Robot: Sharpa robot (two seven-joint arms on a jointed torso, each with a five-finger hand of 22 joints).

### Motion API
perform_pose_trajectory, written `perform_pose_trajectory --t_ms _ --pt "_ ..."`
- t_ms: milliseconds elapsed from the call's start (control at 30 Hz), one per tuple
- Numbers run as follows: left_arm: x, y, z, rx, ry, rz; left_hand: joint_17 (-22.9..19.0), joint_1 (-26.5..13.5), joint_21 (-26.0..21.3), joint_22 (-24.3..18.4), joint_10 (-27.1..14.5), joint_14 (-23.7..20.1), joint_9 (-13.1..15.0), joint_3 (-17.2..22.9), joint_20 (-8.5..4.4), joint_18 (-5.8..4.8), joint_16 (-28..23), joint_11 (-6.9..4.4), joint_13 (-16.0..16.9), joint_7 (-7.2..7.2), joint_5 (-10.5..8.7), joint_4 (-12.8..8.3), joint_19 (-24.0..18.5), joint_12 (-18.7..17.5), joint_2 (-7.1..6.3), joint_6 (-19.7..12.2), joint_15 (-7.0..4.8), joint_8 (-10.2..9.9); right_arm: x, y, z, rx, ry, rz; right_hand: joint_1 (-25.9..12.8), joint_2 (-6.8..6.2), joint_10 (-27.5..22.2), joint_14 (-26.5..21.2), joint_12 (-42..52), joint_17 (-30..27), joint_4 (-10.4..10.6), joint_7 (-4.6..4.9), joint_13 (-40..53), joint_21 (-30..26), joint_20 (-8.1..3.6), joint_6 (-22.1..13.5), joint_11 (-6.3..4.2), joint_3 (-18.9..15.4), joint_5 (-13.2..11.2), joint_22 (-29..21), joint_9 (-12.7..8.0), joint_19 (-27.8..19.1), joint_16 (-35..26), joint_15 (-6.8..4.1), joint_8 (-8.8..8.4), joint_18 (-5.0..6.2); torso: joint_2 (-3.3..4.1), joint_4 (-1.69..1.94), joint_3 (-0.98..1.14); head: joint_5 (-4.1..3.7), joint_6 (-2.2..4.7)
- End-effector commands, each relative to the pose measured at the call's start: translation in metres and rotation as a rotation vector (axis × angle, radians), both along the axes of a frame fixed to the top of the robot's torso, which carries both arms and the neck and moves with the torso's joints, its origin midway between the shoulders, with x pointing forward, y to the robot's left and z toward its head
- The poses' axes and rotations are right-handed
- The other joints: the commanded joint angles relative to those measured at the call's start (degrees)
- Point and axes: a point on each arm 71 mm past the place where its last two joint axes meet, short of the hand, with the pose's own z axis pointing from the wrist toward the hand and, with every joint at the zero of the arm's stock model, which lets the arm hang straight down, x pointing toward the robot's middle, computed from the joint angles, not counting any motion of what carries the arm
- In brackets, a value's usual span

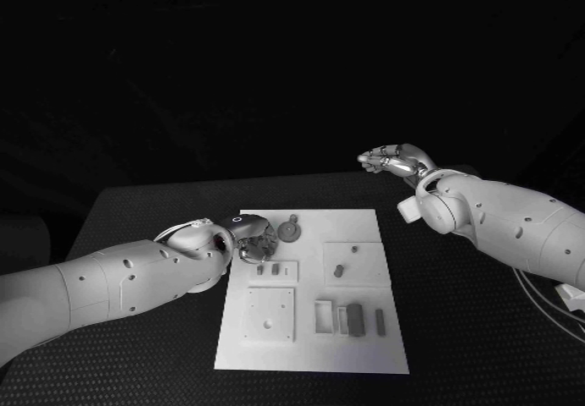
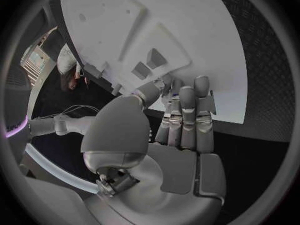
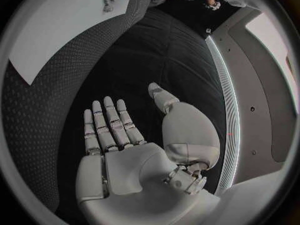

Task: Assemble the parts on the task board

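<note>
Black table (image 1: 146, 211) bears white task board (image 1: 366, 355).

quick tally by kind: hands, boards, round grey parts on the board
hands: 2 (left hand, right hand)
board: 1
round grey part: 1
total: 4
</note>
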Motion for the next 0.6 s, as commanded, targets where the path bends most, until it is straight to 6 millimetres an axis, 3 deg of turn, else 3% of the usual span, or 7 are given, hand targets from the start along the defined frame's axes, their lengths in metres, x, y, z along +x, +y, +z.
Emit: perform_pose_trajectory --t_ms 33,600 --pt "0.001 0.003 -0.001 0.001 0.001 0.021 -0.08 -0.31 0.16 1.28 -0.58 -0.02 -0.06 -0.51 0.29 2.48 0.33 0.18 -0.06 0.11 -0.35 0.09 -0.02 -0.11 -0.79 -0.79 0.58 -0.34 0.000 0.001 0.000 -0.001 -0.006 0.017 0.05 0.48 0.30 -0.02 -0.35 0.05 -0.04 2.70 0.02 -0.19 0.08 -0.15 0.09 -0.41 -0.02 0.06 -0.10 0.34 -0.25 0.03 0.21 -0.35 -0.01 0.02 -0.01 -0.05 0.01" --pt "0.002 0.015 0.000 0.001 -0.012 0.046 -0.19 -0.13 0.14 1.26 -0.64 0.01 -0.19 -0.64 0.33 2.66 0.44 0.16 0.04 0.30 -0.26 0.04 0.02 0.01 -1.17 -2.02 0.57 -0.61 -0.001 -0.001 0.000 -0.013 -0.007 0.014 0.22 0.50 0.34 0.06 -0.39 0.10 -0.17 2.74 0.02 -0.30 0.05 -0.16 0.13 -0.37 -0.02 0.21 -0.16 0.37 -0.24 0.25 0.28 -0.33 0.01 0.04 -0.06 -0.19 0.06"
